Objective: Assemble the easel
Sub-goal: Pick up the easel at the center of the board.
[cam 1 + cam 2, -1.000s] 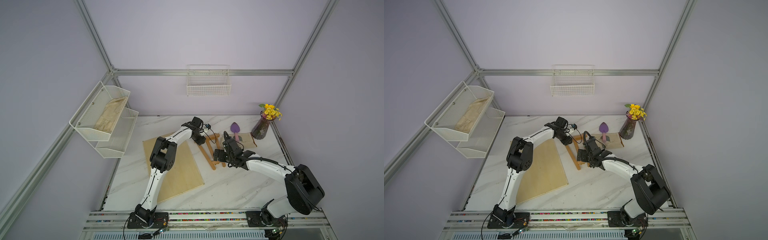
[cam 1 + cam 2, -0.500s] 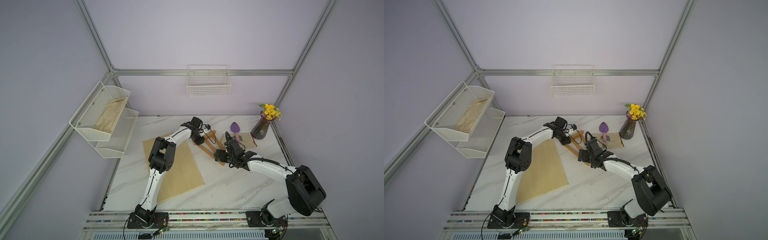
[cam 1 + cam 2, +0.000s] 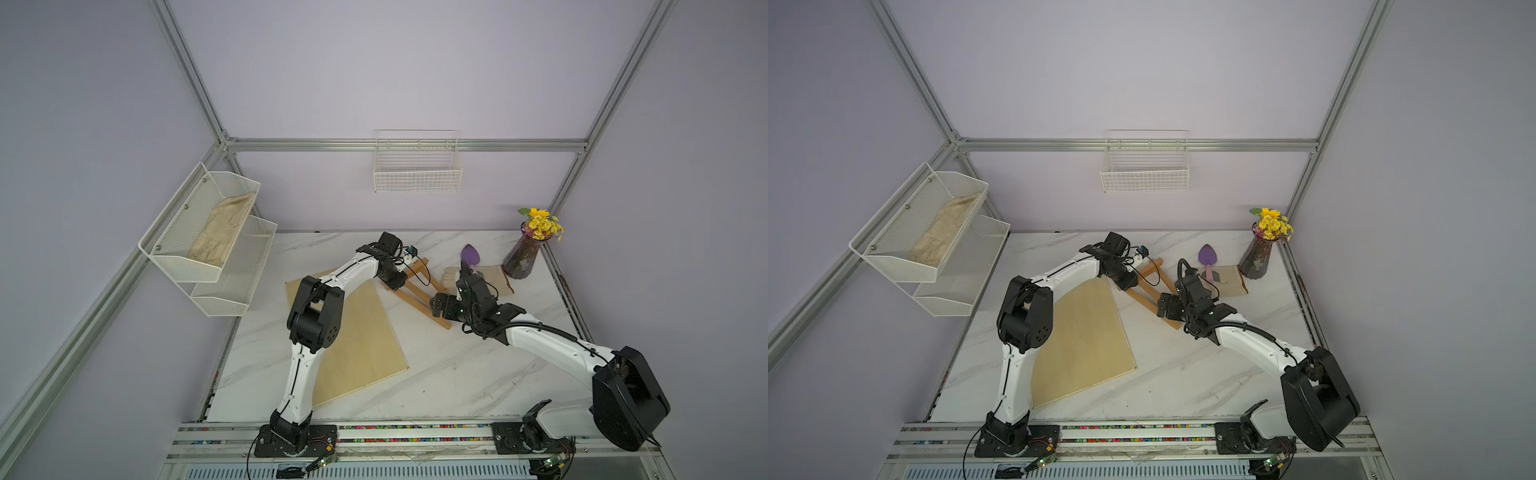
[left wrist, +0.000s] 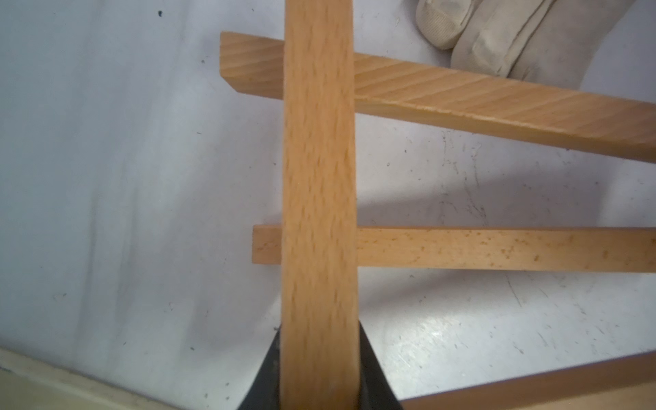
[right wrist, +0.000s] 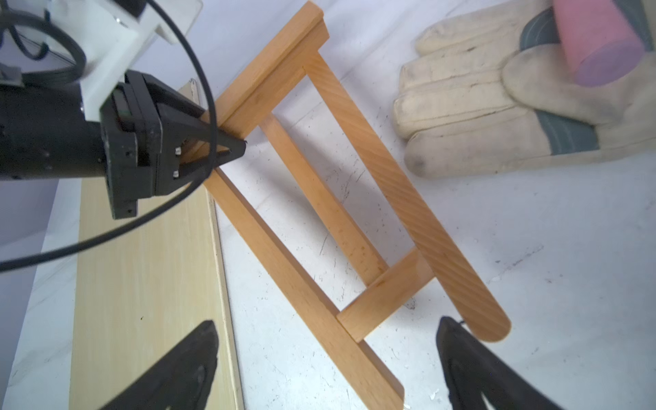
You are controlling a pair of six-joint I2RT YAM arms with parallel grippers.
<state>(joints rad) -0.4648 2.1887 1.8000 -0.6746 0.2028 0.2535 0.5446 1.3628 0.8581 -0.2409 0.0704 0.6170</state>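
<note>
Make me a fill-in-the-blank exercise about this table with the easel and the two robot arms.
1. The left tool is ____ on a crossbar of the easel.
2. The right tool hangs over the easel with its jaws ____.
3. The flowers in the vase are ____.
4. The purple trowel lies on a pale work ____.

Missing words: shut; open; yellow; glove.
</note>
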